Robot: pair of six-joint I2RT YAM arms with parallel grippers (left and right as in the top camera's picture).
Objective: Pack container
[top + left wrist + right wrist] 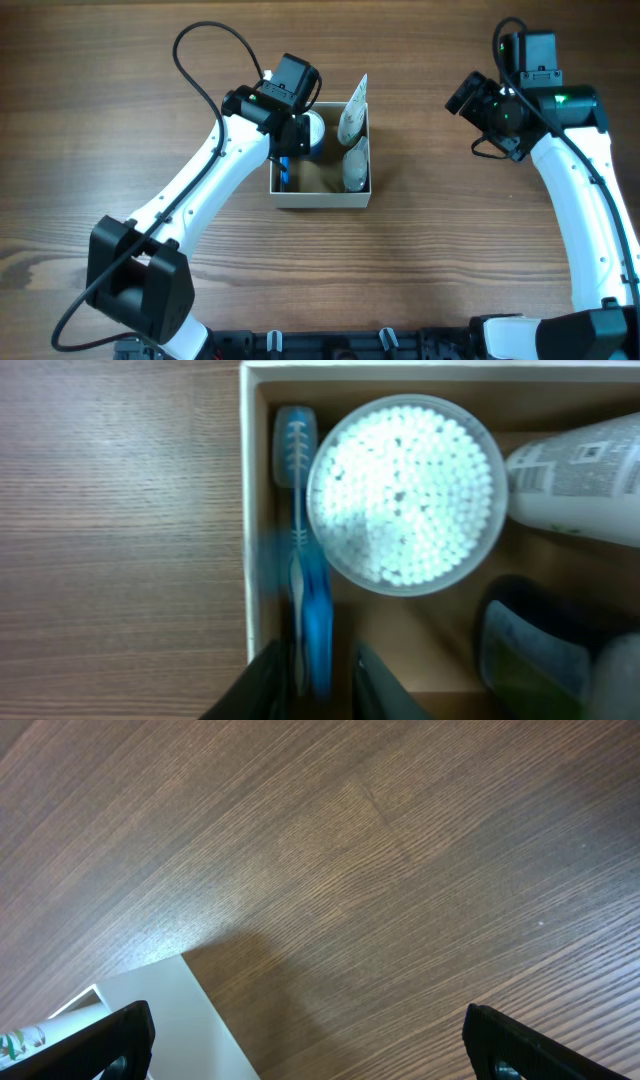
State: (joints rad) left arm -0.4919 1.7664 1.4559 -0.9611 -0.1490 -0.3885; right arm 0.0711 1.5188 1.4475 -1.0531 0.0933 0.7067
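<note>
The container [320, 201] is a square white-walled box with a brown inside, at the table's middle; its left wall shows in the left wrist view [246, 510]. A blue toothbrush [300, 510] lies along that wall, with a separate blue item, just let go, blurred by its handle; it also shows from overhead [283, 172]. A round jar of cotton swabs [405, 490] sits beside it. My left gripper [320, 690] is over the box's left side, its fingers slightly apart above the falling blue item with a gap. My right gripper [310, 1040] is wide open and empty over bare table, right of the box [465, 95].
A white tube [580, 475] and a dark green item [530, 650] lie in the box's right half. A pale pouch [352, 120] leans up at the box's right wall. A white edge of the box [190, 1020] shows at the lower left of the right wrist view.
</note>
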